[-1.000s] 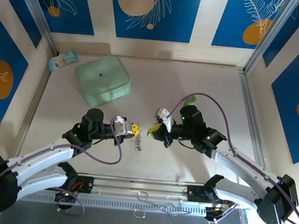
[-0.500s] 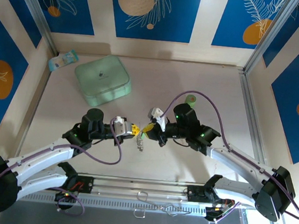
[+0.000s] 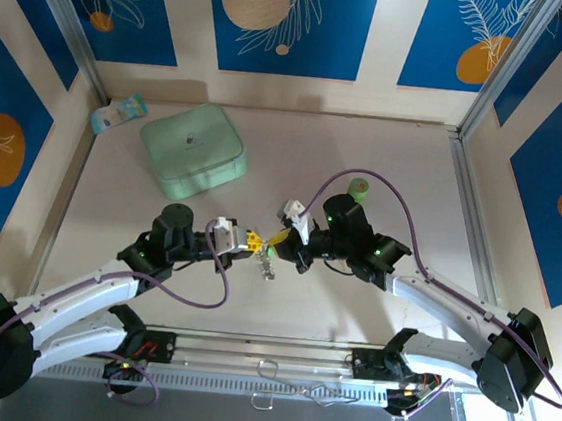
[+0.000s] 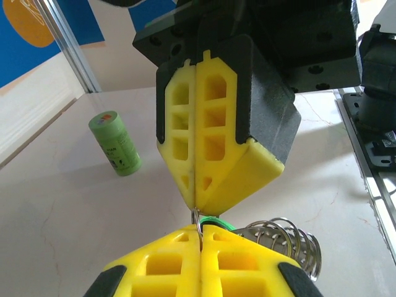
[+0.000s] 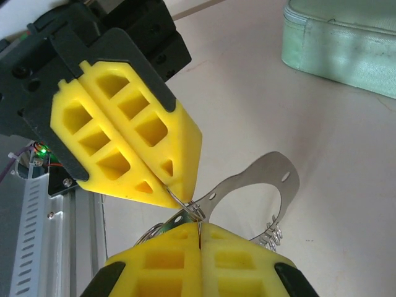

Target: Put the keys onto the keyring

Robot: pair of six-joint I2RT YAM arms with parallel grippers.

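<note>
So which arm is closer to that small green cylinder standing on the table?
The right. The right arm has its wrist close beside the green cylinder; the left arm lies on the other side of the table's middle, farther off.

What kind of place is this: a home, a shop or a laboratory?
Most likely a laboratory test cell: a pale table boxed in by blue printed wall panels on aluminium posts, with the left arm and the right arm bolted at its near edge.
</note>
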